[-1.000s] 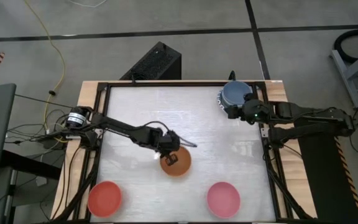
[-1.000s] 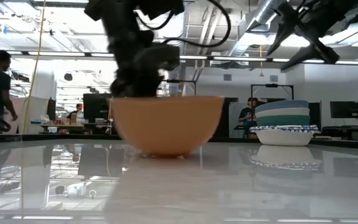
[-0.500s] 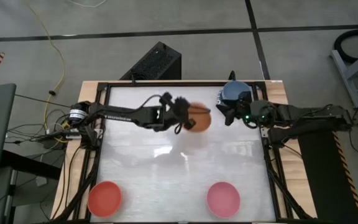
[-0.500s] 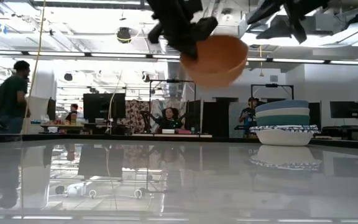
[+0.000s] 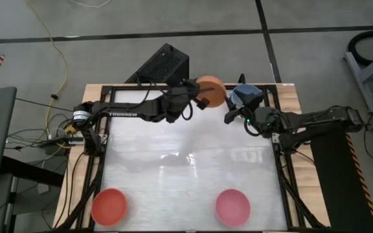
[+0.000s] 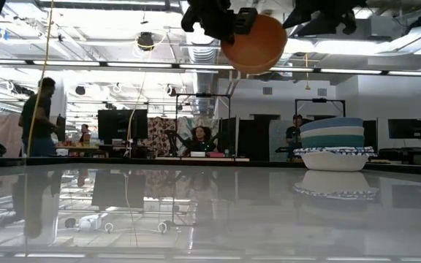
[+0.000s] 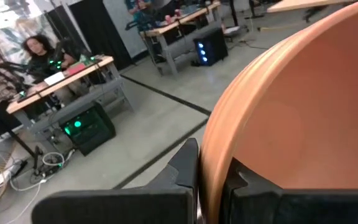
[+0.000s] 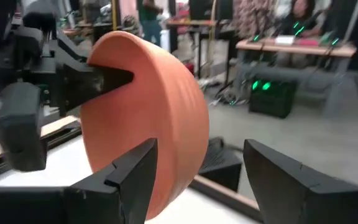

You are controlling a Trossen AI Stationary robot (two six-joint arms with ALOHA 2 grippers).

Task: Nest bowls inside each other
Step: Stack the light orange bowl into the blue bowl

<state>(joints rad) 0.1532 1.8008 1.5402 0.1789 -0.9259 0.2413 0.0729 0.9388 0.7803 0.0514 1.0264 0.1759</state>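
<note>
- White and bare but for a few bowls, the table (image 5: 186, 168) carried a red bowl (image 5: 109, 206) at its near left corner and a pink bowl (image 5: 232, 207) near its near right, both well apart from the action at the far edge.
- Nested bowls made a stack (image 6: 332, 144) at the far right corner, blue uppermost over teal and a patterned white base.
- High above the far edge hung the orange bowl (image 5: 210, 91), tipped on its side, its rim pinched between the closed fingers of the left gripper (image 5: 196, 97).
- From that bowl the stack lay just to the right and lower down; the left arm was the one carrying, but the right, nearer the stack, looked best placed to take the bowl over and set it in.
- Spread wide and holding nothing, the right gripper (image 5: 236, 114) was moving high above the stack, facing the orange bowl.
</note>
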